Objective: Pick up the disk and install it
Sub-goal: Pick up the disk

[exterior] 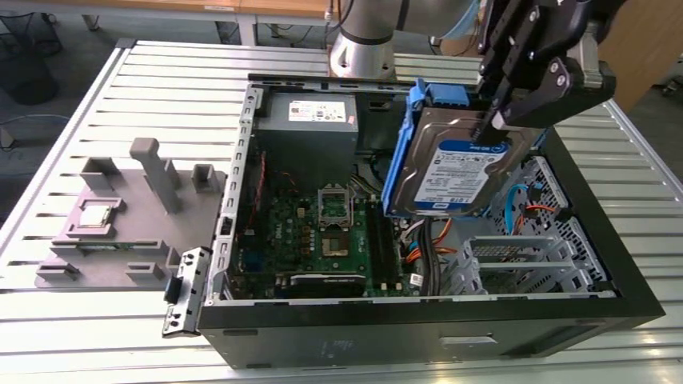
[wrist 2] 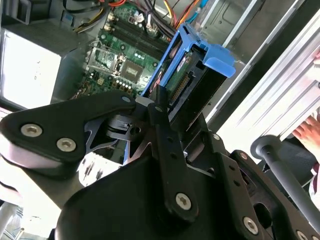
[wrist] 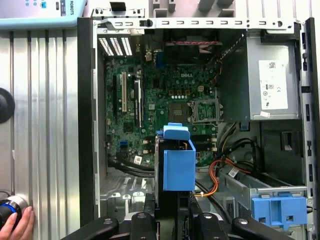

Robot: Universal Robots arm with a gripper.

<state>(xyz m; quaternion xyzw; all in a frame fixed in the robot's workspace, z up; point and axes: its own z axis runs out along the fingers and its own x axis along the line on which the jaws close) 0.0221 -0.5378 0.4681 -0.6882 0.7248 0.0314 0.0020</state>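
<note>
**Gripper [exterior: 500, 120] clamped on the disk over the open case**

Gripper fingers are closed on the upper edge of the disk [exterior: 459, 172]; the arm slants down from the exterior view's upper right, wrist angled downward; the disk hangs on edge, slightly tilted, label outward, blue tab uppermost, above the open computer case [exterior: 427, 316], between the motherboard [exterior: 320, 232] and the drive cage [exterior: 513, 256].

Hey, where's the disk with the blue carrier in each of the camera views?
Exterior view: the disk hangs tilted above the computer case, clamped by the gripper.
Second wrist view: the disk sits edge-on past the gripper, over the motherboard.
First wrist view: its blue carrier end faces the camera.
Shared landmark: the green motherboard.
</note>
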